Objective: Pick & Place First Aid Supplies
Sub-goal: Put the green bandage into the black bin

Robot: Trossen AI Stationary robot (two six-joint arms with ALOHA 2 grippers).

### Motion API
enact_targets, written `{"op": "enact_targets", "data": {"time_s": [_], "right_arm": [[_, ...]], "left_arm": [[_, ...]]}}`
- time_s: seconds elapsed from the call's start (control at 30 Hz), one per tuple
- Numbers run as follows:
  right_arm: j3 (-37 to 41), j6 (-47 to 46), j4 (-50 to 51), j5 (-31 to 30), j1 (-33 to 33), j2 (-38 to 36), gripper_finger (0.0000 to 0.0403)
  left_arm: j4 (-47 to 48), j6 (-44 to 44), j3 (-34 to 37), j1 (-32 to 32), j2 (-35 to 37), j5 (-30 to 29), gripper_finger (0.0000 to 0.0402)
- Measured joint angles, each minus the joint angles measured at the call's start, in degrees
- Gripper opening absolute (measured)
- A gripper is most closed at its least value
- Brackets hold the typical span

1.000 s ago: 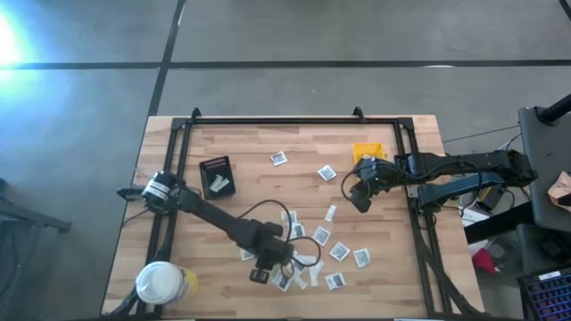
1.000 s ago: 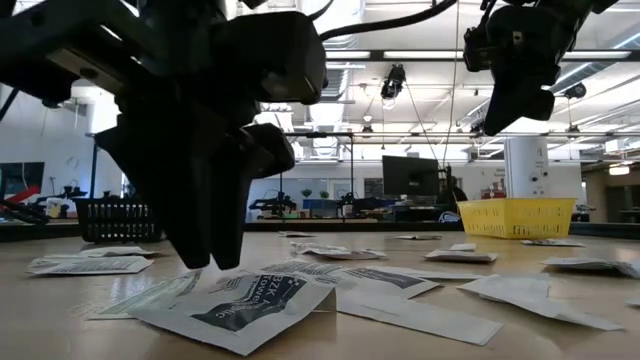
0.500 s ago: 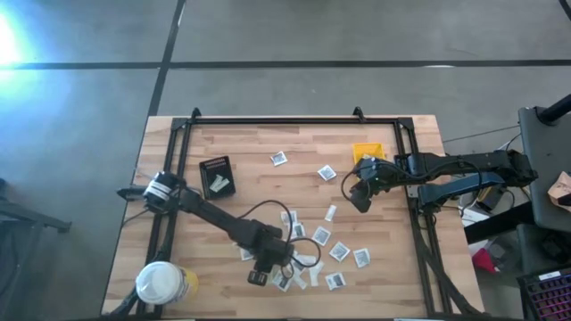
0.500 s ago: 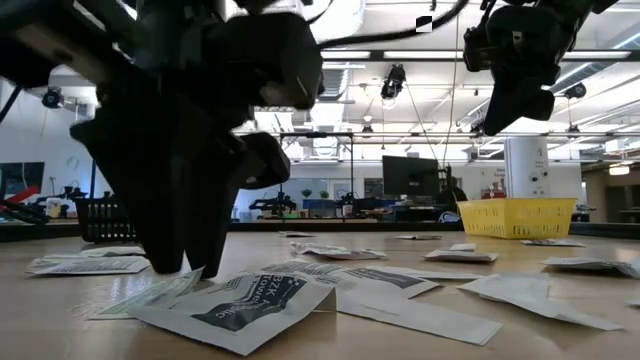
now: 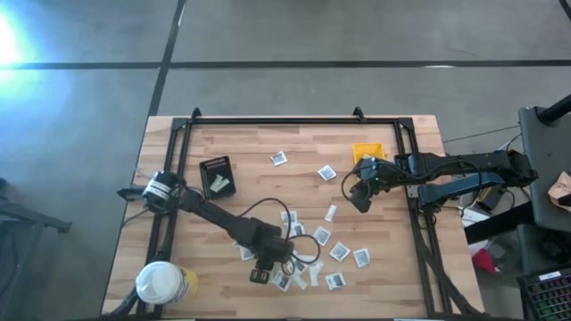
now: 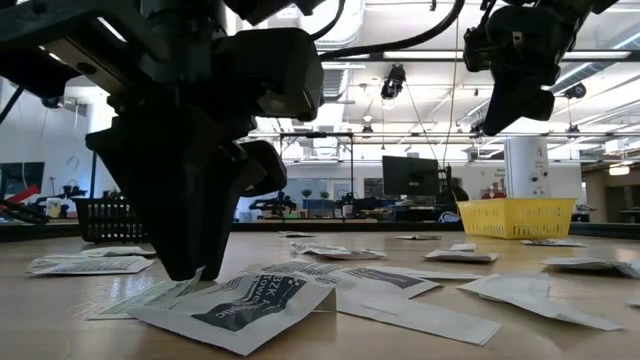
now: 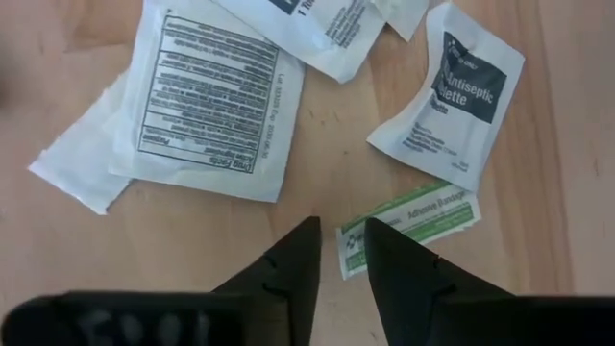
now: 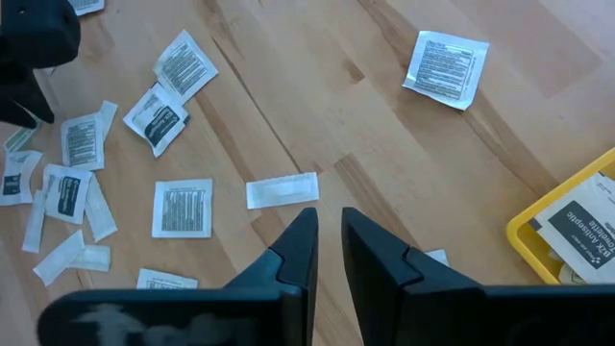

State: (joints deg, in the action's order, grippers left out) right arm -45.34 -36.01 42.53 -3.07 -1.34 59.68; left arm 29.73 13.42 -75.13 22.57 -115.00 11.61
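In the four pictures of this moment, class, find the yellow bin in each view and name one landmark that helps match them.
High view: the yellow bin is on the table's right side, near the far edge, beside the right pincer.
Low view: right of centre, on the table's far side.
Left wrist view: not in it.
Right wrist view: at the right edge, a corner only, with packets inside.
Shared landmark: the scatter of white packets.
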Motion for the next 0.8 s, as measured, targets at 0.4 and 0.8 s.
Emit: {"op": "enact_targets", "data": {"time_s": [0.4,0.8], "right_arm": [[0.0,0.0,0.0,0.0,0.0,0.0,0.0048],[0.0,0.0,0.0,0.0,0.0,0.0,0.0048]], "left_arm": [[-2.5,2.2,1.4,0.0,-0.2,1.2,0.0016],[2.2,3.3,1.6,0.2,3.5,1.8,0.0000]]}}
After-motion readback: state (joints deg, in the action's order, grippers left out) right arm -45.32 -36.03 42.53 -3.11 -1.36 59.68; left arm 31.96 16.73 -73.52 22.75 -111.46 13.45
